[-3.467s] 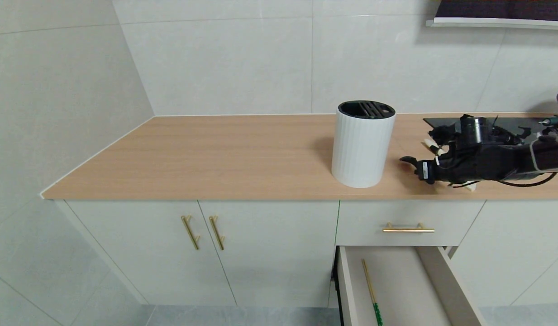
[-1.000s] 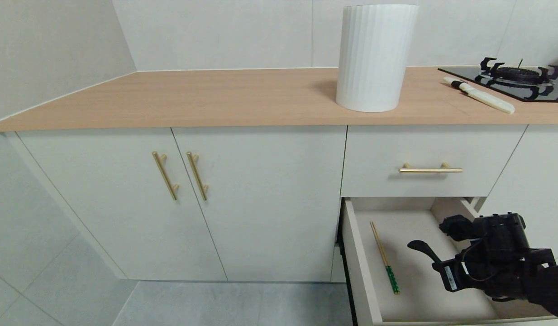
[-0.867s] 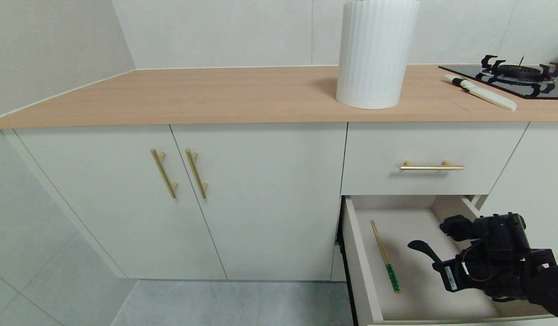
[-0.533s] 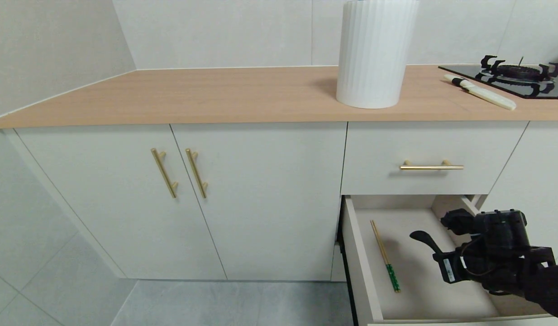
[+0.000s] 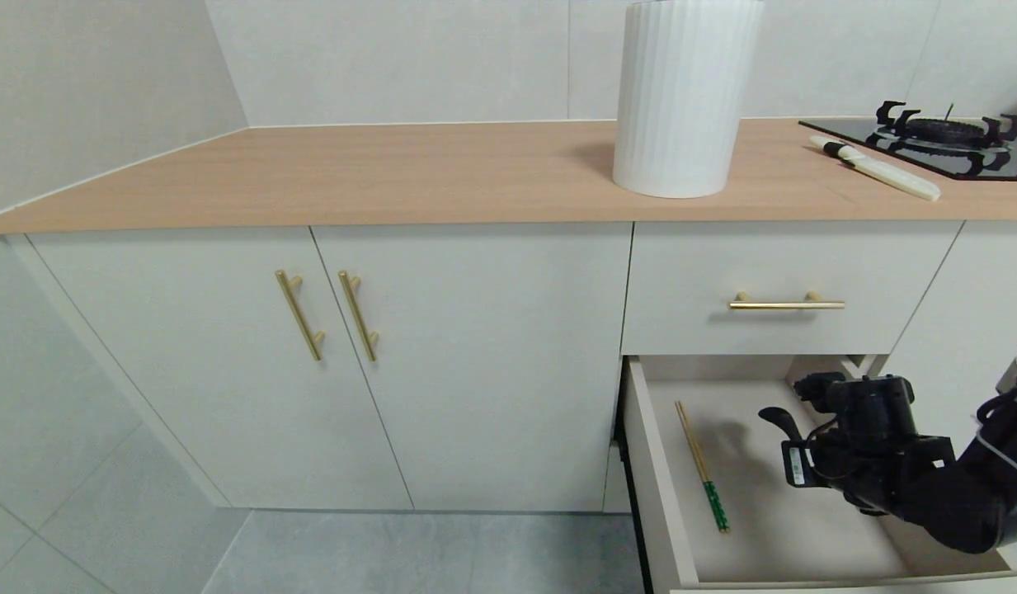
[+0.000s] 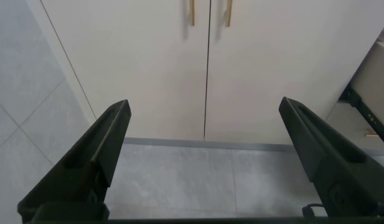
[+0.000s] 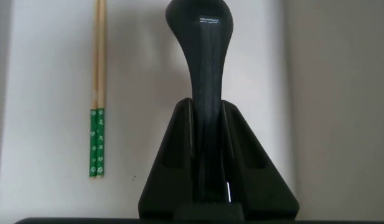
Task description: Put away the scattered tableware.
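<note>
My right gripper (image 5: 787,441) hangs over the open lower drawer (image 5: 650,487), shut on a black utensil (image 5: 769,415) whose rounded end sticks out ahead of the fingers. In the right wrist view the black utensil (image 7: 200,37) stands between the closed fingers of the right gripper (image 7: 207,115), above the drawer floor. A pair of wooden chopsticks (image 5: 702,474) with green ends lies in the drawer's left part, to the left of the utensil; the same chopsticks (image 7: 98,93) show in the right wrist view. My left gripper (image 6: 204,118) is open, low before the cabinet doors.
On the wooden countertop (image 5: 351,173) stand a tall white ribbed holder (image 5: 677,99) and, to its right, a cream-coloured knife (image 5: 875,169) beside a black stove (image 5: 945,136). A shut drawer with a gold handle (image 5: 787,304) sits right above the open one.
The camera has dropped since the oldest frame, when my right gripper was on the countertop by the knife. Over the last second the gripper moved down and deeper into the drawer.
</note>
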